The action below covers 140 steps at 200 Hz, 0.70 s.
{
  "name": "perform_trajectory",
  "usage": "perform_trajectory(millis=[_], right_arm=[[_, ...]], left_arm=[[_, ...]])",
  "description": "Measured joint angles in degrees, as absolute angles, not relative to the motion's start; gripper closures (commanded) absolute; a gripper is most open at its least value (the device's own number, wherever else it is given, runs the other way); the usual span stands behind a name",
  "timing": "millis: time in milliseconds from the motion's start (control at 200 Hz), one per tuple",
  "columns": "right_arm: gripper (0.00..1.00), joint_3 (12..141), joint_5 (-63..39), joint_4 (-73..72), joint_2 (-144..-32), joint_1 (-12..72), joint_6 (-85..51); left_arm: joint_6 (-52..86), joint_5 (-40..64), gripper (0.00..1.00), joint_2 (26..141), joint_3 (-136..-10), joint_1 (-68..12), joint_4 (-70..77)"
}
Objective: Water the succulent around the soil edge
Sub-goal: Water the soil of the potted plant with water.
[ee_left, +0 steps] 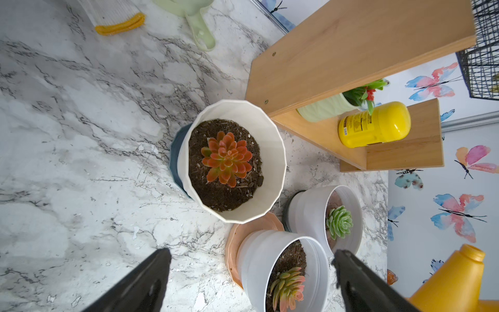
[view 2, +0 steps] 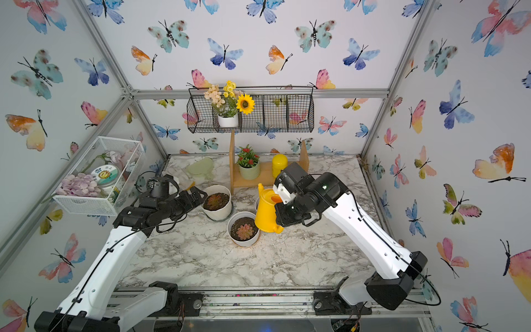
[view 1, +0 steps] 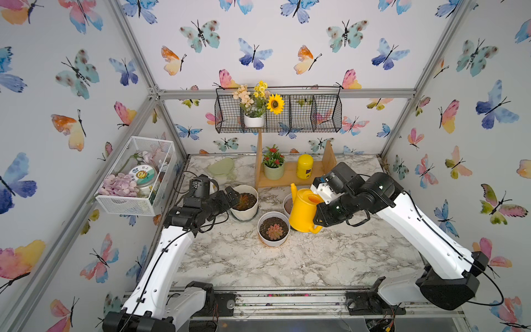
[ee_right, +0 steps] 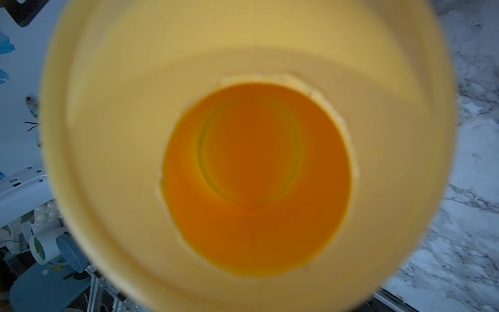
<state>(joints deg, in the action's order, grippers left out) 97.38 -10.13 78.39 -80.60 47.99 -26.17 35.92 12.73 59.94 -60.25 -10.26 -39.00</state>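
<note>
The succulent is a reddish-brown rosette in dark soil in a cream ribbed pot. The soil edge rings it inside the rim. In both top views my left gripper hovers at the pot's left side. It is open and empty, and its black fingers stand wide apart in the left wrist view. My right gripper is shut on the handle side of a yellow watering can right of the pots. The can's orange opening fills the right wrist view and hides the fingers.
A white pot with a pink rosette stands in front. Another white pot, holding a pale green rosette, sits behind the can. The wooden shelf carries a yellow bottle and a red-flowered plant. A green scoop lies at the back left.
</note>
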Motion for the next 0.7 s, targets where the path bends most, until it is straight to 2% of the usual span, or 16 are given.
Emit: perform_trajectory(millis=[190,431,551,701], right_arm=[[0.99,96.5,-5.9,78.7,-82.6,59.9,-31.5],[0.99,96.2,-5.2,78.6,-87.4,69.8,-38.9],[0.99,96.2,-5.6,78.6,-87.7,72.8,-42.0],[0.99,93.3,-7.0,78.5,-86.7,72.8,-44.3]], left_arm=[[33.0,12.8,0.01,60.8,-61.2,-10.3,-44.7],[30.7,13.2,0.02,60.4,-61.0,-10.3,-46.9],[30.6,14.4,0.01,59.0,-59.0,-10.3,-47.0],[30.6,15.6,0.01,56.5,-55.8,-10.3,-47.0]])
